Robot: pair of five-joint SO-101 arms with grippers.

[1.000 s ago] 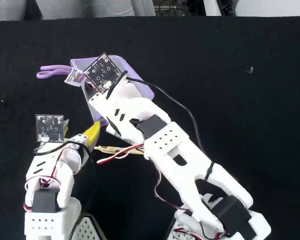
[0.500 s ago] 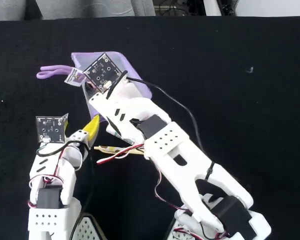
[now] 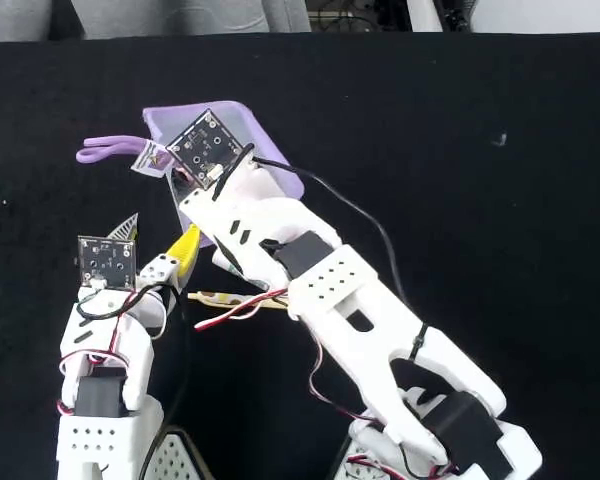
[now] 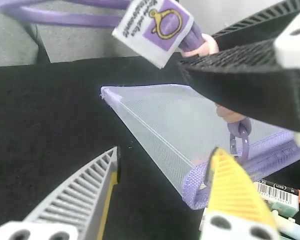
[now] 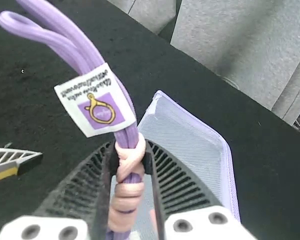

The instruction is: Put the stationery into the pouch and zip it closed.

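The purple mesh pouch (image 3: 242,128) lies at the back left of the black table, with its strap (image 3: 108,149) and white tag (image 3: 150,160) stretched out to the left. My right gripper (image 5: 128,152) is shut on the strap (image 5: 55,35) just below the tag (image 5: 92,100), and it holds that end of the pouch (image 5: 190,140) off the table. My left gripper (image 4: 165,165) is open, just short of the pouch (image 4: 180,127) and its purple zipper ring (image 4: 238,137). Some stationery (image 4: 282,195) lies by the yellow finger (image 4: 235,195).
The right arm (image 3: 360,320) slants across the middle of the table, over a thin pale item (image 3: 220,297). The left arm's base (image 3: 100,420) stands at the front left. Bare black table (image 3: 500,200) spreads to the right.
My left gripper has shifted slightly forward and turned, and its grey finger now shows spread apart from the yellow one. The strap end has edged a little right. The right arm holds still.
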